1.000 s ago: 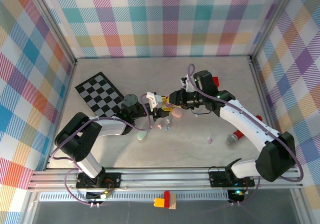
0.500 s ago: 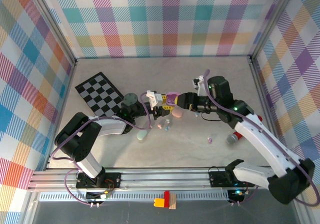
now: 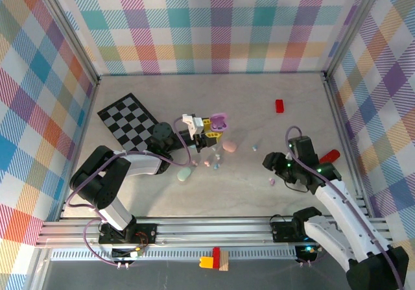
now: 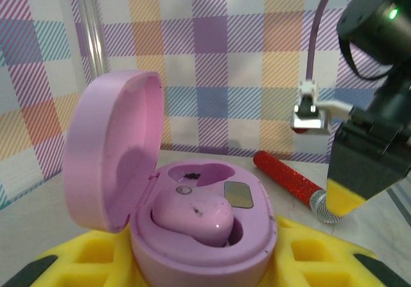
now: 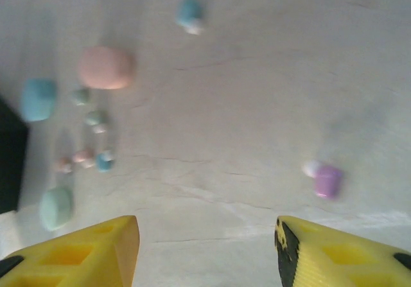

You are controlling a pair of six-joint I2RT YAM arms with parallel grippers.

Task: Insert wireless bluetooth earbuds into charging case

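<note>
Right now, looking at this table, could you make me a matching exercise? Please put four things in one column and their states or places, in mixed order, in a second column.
Things:
1. purple case
2. pink case
3. red block
4. right fingers

States or places:
A. apart, with nothing between them
B. lid closed, lying on the table
C. lid open, gripped by the left fingers
D. alone, toward the far right of the table

Pairs: 1-C, 2-B, 3-D, 4-A
</note>
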